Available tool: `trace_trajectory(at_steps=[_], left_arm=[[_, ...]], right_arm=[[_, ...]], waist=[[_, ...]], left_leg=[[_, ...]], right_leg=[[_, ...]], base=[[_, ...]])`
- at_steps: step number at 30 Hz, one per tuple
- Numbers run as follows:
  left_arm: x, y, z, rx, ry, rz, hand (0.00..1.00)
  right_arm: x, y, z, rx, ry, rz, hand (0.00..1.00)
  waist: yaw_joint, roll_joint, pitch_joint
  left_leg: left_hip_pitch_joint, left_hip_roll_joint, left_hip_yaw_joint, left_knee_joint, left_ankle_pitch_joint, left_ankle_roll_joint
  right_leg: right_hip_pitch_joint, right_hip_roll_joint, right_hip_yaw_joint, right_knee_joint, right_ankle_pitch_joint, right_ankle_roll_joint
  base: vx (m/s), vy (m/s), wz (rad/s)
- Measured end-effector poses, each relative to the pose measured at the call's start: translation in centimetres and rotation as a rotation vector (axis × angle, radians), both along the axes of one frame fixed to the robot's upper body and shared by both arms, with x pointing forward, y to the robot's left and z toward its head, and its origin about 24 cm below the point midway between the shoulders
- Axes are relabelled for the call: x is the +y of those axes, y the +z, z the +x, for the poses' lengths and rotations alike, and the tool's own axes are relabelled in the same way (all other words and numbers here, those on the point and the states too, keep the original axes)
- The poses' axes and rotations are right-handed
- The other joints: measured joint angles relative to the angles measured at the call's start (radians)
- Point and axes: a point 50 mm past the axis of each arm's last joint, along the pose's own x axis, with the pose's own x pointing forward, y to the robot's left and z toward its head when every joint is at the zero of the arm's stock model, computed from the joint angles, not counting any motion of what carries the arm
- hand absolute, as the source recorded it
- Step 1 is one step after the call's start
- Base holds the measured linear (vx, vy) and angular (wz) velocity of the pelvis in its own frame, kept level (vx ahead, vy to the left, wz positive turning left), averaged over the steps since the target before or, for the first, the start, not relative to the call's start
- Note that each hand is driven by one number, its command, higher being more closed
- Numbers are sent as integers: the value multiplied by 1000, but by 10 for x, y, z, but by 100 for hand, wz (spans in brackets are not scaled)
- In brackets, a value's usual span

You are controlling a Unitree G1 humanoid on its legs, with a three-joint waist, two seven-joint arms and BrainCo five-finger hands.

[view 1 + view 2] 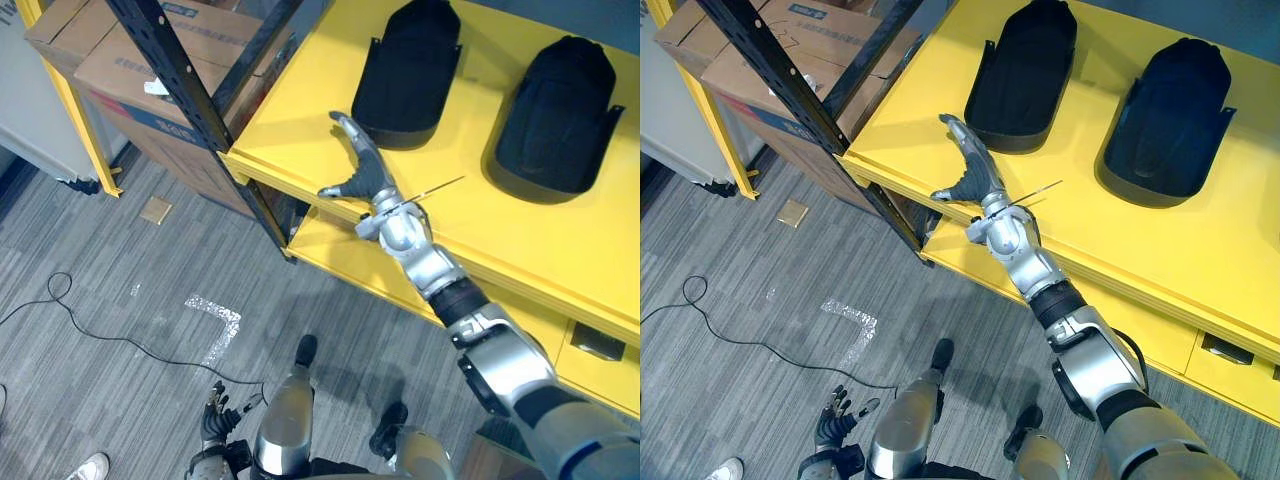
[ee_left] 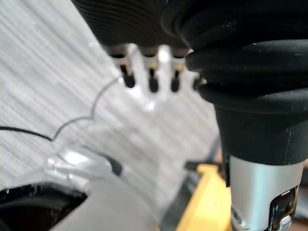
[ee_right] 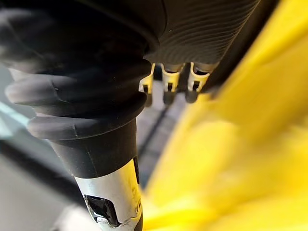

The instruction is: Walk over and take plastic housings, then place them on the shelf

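On the yellow metal shelf (image 1: pixel 290 120), a black moulded plastic housing (image 1: pixel 405 70) and a second black housing (image 1: pixel 560 115) lay side by side toward the back edge, so we judged both placed. Our right hand (image 1: pixel 362 165) reached over the front edge, just beside the first housing, fingers straight, thumb spread, holding nothing. Our left hand (image 1: pixel 215 418) hung low, relaxed and empty. Whether more were left to fetch, we could not tell.
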Motion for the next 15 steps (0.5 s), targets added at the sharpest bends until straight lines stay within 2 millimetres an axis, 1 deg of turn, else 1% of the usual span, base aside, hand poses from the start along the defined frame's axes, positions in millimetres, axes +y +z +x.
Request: trace_trajectory(at_steps=[1,3,4,6,7,8,9,11,12,14,15], left_arm=[[0,0,0,0,-1,2,0],[3,1,0,-2,7,8,0],[3,1,0,-3,11,9,0],[7,1,0,-3,27,14,0],[7,1,0,-3,28,14,0],[7,1,0,-2,29,14,0],[6,1,-1,4,29,12,0],[6,0,-1,12,29,10,0],[6,-1,-1,19,29,9,0],[6,-1,-2,23,36,11,0],[5,-1,-2,24,35,13,0]], right_arm=[[3,2,-5,-14,21,17,0],[9,12,-24,-42,103,116,0],[8,14,-27,-42,119,150,0],[-4,21,-33,-28,136,293,0],[-5,21,-33,-28,135,302,0],[-20,26,-34,-34,98,416,0],[-31,27,-30,-27,43,485,0],[-44,25,-24,-5,-32,539,0],[-52,20,-19,26,-90,557,0],[-60,9,-8,95,-173,535,0],[-62,6,-6,113,-194,523,0]], waist=[[-4,-1,1],[-17,-8,3],[-19,-10,4],[-18,-19,4],[-18,-19,4],[-26,-20,4],[-36,-20,4],[-45,-21,4],[-49,-21,3],[-64,-21,3],[-66,-21,3]], left_leg=[[0,0,0,8,-6,-1],[10,2,7,17,-16,-1],[11,2,10,23,-20,0],[18,6,30,30,-26,4],[18,6,31,30,-27,5],[17,6,39,31,-29,8],[17,5,45,32,-28,8],[18,6,53,38,-28,8],[20,6,58,40,-28,8],[21,7,62,40,-28,8],[22,9,64,38,-28,8]], right_leg=[[4,0,0,0,0,0],[13,0,6,0,0,0],[14,0,8,-1,0,0],[13,0,23,-4,1,1],[12,-1,24,-5,1,1],[5,-3,29,-6,3,5],[4,-5,32,-6,5,8],[2,-6,40,-6,8,11],[1,-5,49,-7,12,12],[2,-3,54,-10,22,14],[3,-2,56,-13,25,14]], base=[[-12,0,-6],[-29,0,-11],[-49,3,-17],[-57,7,-21],[-65,15,-19],[-72,24,-14],[-65,24,-14],[-33,16,-13],[-20,10,-16],[-8,0,-10],[2,-7,-12]])
